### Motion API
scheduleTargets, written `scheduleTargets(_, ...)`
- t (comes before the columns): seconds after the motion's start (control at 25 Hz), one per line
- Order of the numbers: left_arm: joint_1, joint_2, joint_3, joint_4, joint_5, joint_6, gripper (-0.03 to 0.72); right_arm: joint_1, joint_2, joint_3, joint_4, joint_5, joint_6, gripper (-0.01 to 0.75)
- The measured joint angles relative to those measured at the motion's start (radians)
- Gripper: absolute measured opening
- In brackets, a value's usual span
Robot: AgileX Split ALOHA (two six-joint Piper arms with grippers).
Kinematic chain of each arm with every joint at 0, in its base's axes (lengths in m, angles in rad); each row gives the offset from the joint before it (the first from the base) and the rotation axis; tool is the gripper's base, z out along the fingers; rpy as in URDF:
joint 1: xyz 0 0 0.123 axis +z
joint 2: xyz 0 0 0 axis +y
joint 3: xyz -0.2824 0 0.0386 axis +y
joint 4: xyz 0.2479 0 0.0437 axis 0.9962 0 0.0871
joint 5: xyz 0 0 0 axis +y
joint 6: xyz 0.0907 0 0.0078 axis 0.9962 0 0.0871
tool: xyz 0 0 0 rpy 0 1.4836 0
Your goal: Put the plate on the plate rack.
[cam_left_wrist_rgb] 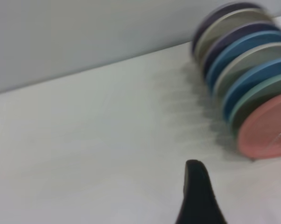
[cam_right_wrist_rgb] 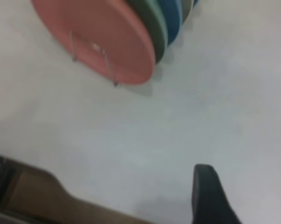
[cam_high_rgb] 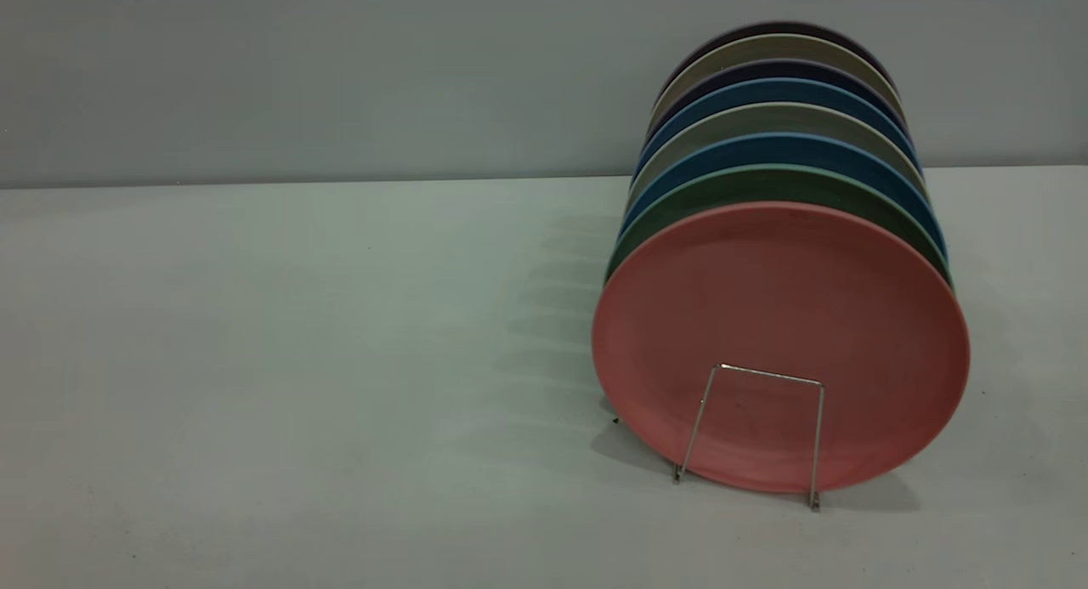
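The salmon-pink plate [cam_high_rgb: 780,317] stands upright at the front of a row of plates in the plate rack, behind a silver wire loop [cam_high_rgb: 759,374]. It also shows in the left wrist view [cam_left_wrist_rgb: 266,130] and the right wrist view [cam_right_wrist_rgb: 98,32], with the rack wire [cam_right_wrist_rgb: 105,60] in front of it. Neither gripper shows in the exterior view. My left gripper [cam_left_wrist_rgb: 245,198] shows one black finger [cam_left_wrist_rgb: 196,196] over bare table, away from the plates. My right gripper [cam_right_wrist_rgb: 247,196] is open and empty over bare table, apart from the rack.
Behind the pink plate stand a teal-green plate [cam_high_rgb: 765,189], blue plates [cam_high_rgb: 782,151] and several grey and dark ones. A grey wall [cam_high_rgb: 340,70] closes the back. A brown table edge [cam_right_wrist_rgb: 38,196] shows in the right wrist view.
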Motion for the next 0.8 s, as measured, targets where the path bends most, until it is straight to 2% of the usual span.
scheduleTargets(0.2,-0.018,-0.214,0.132,0.130,0.024,-0.169,0.510,0.000,-0.101,0.002,0.006,0.058,0.001,0.403)
scheduleTargets(0.48,-0.038,-0.385,0.220,0.189,0.057,-0.327,0.510,0.000,-0.215,0.120,0.032,0.039,-0.006,0.403)
scheduleTargets(0.6,-0.049,-0.437,0.220,0.254,0.112,-0.373,0.510,0.005,-0.265,0.172,0.032,0.039,-0.023,0.403)
scheduleTargets(0.8,-0.081,-0.512,0.220,0.455,0.257,-0.496,0.510,0.050,-0.322,0.231,-0.009,0.053,-0.029,0.403)
